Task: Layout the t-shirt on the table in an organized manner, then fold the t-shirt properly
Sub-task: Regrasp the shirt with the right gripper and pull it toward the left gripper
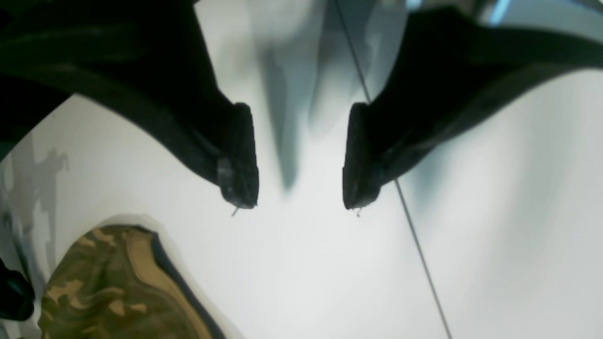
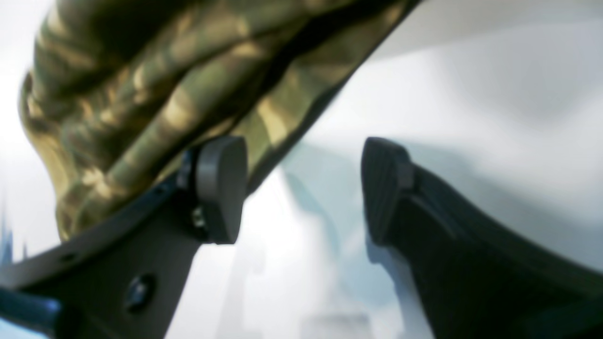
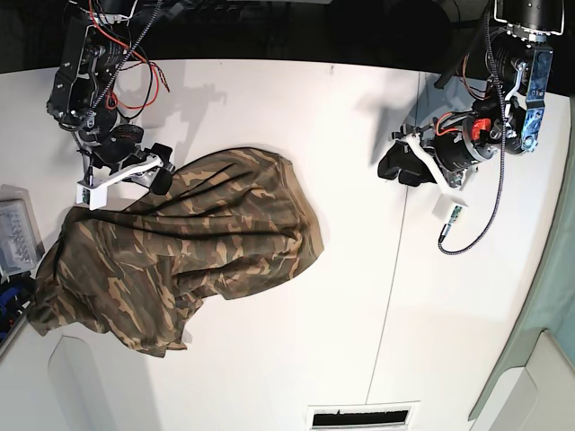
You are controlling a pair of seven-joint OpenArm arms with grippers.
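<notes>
In our base view, nearest us, a pale frame around a dark slot [image 3: 361,417] sits at the lower edge of the white tabletop [image 3: 350,314]. We find no brand, label or writing that can be read on anything here.

Farther in, our camouflage t-shirt [image 3: 180,251] lies rumpled and bunched across the left part of the tabletop, its folds running in ridges; its lower part spreads toward the left edge, and another part reaches toward the middle. A thin dark seam [image 3: 388,269] runs along the tabletop, apart from the shirt.

Beyond, our right hand [image 2: 304,190] is wide open at the shirt's upper edge, holding nothing; whether one fingertip touches the cloth, we cannot tell. Our left hand [image 1: 300,157] is about half open and empty, over the seam, well apart from the shirt.
</notes>
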